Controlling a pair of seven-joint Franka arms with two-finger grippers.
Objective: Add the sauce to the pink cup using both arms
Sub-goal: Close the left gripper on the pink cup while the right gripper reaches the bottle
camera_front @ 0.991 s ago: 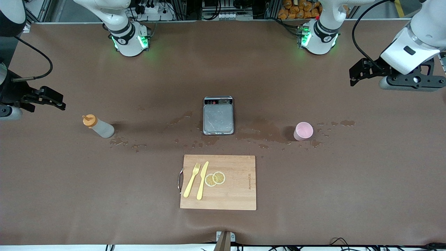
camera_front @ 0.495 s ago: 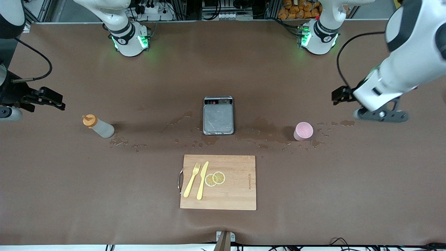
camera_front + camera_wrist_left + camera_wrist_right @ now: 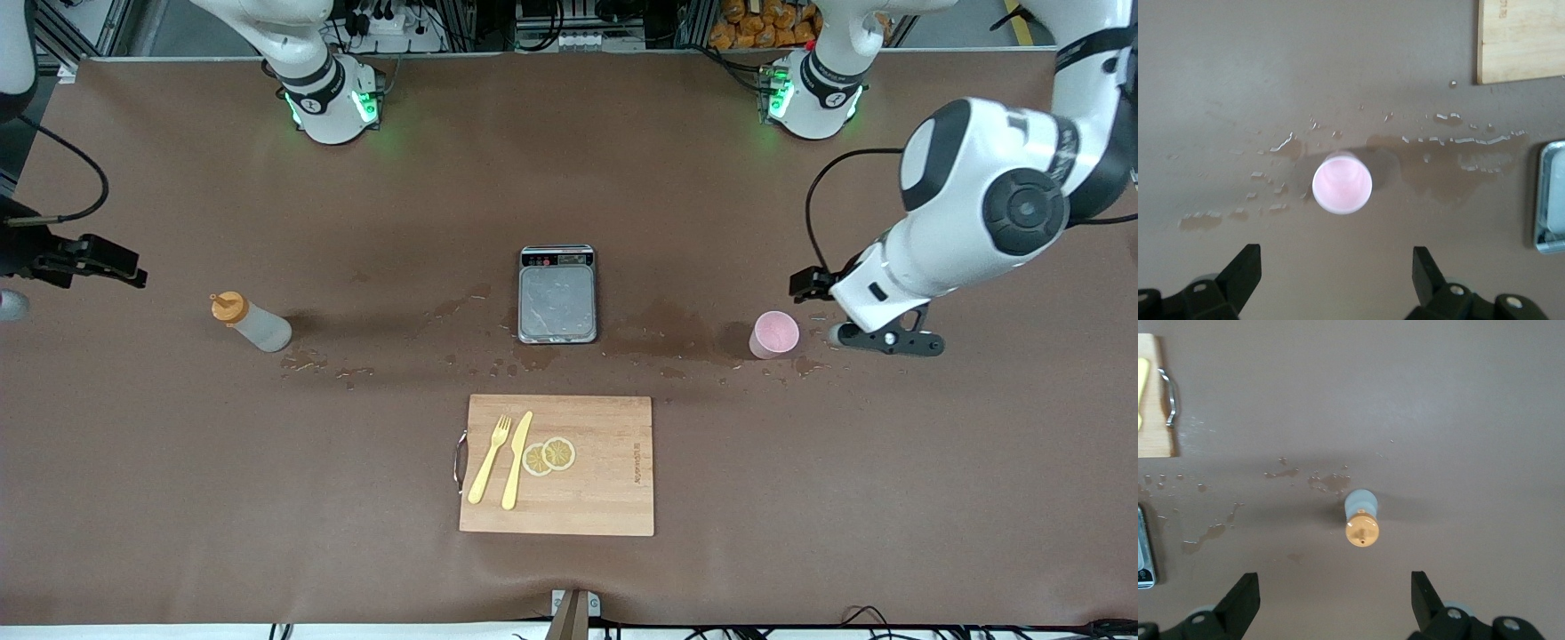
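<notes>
Nothing of the pour itself is done yet. The pink cup stands upright and looks empty at about three o'clock from the kitchen scale at the counter's middle; the sauce bottle, orange cap on, stands untouched at about nine o'clock from the scale. The left claw is still high, on its way down toward the cup, toward the left arm's end, fingers apart and holding nothing. The right claw hovers near the bottle, toward the right arm's end, fingers likewise apart and empty. Both grasps, the lift, the squeeze over the cup and the setting down are all left to do.
</notes>
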